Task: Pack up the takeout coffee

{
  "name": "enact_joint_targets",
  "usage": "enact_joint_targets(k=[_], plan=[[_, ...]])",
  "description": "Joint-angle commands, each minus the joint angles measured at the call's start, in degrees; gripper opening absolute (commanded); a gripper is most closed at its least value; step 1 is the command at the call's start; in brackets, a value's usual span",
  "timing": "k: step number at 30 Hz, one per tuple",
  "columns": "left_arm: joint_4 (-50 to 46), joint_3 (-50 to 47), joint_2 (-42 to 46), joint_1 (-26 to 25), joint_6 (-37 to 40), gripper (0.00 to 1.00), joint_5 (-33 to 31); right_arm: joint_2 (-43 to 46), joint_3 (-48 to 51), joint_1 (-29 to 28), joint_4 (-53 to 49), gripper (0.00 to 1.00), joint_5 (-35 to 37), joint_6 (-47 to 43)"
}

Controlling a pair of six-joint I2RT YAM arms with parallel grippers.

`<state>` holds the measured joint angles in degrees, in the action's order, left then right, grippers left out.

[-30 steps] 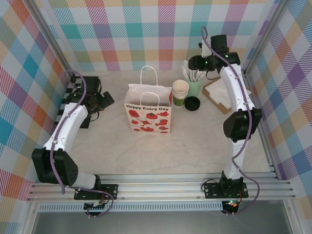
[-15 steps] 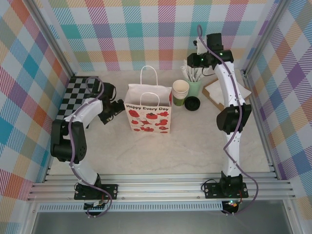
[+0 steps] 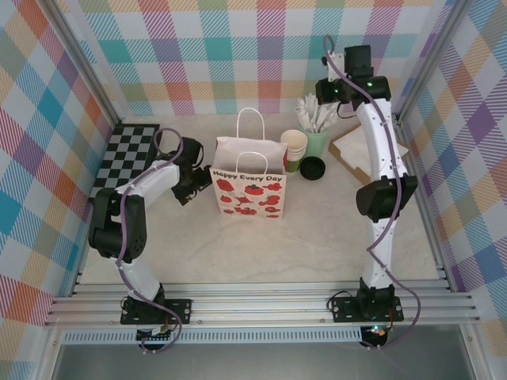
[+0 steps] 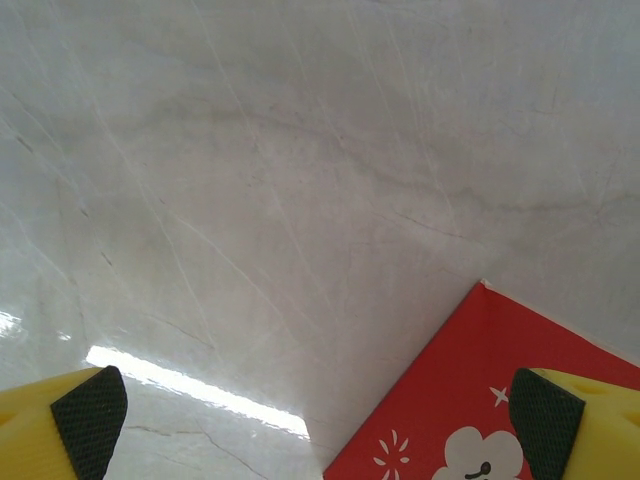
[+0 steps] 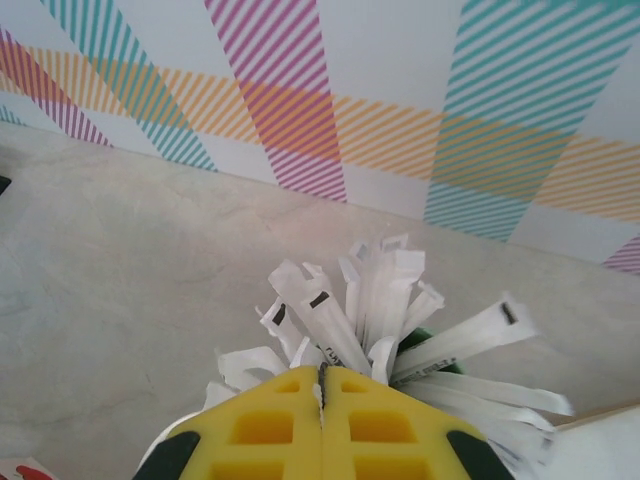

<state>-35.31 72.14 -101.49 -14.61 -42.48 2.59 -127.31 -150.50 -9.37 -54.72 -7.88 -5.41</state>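
A round black lid lies on the table right of the paper bag point(image 3: 249, 186). The bag is white with red prints, and its red side point(image 4: 480, 400) shows in the left wrist view. My left gripper point(image 3: 190, 184) point(image 4: 318, 420) is wide open at the bag's left side, low over the table, with nothing between its fingers. My right gripper point(image 3: 326, 103) point(image 5: 322, 372) hangs over the white stirrers point(image 5: 370, 290). Its jaws are shut, with a sliver of white stirrer wrapper in the seam.
A stack of cream paper cups point(image 3: 294, 146) and the pale green stirrer holder point(image 3: 317, 144) stand behind the black lid. The brown cardboard carrier point(image 3: 352, 154) lies at the back right. A checkered mat point(image 3: 127, 154) is at the back left. Plaid walls close in the table.
The right gripper has shut over the stirrers. The left gripper has swung in to the bag's left side. The bag has shifted slightly right.
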Motion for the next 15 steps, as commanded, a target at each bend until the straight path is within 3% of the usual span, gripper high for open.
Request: enact_joint_targets(k=[1,8,15], plan=[[1.31,-0.53,0.11,-1.61,-4.25,1.00,1.10,6.92,-1.79,-0.17,-0.64,0.00,3.41,-2.19],[2.10,-3.61,5.28,-2.26,-10.60,1.00,-1.38,16.11,0.57,-0.34,-4.20,0.00,4.03,5.20],[3.55,-12.81,12.55,-4.10,-16.28,1.00,-4.68,34.16,20.80,-5.36,3.21,0.00,6.96,8.11]])
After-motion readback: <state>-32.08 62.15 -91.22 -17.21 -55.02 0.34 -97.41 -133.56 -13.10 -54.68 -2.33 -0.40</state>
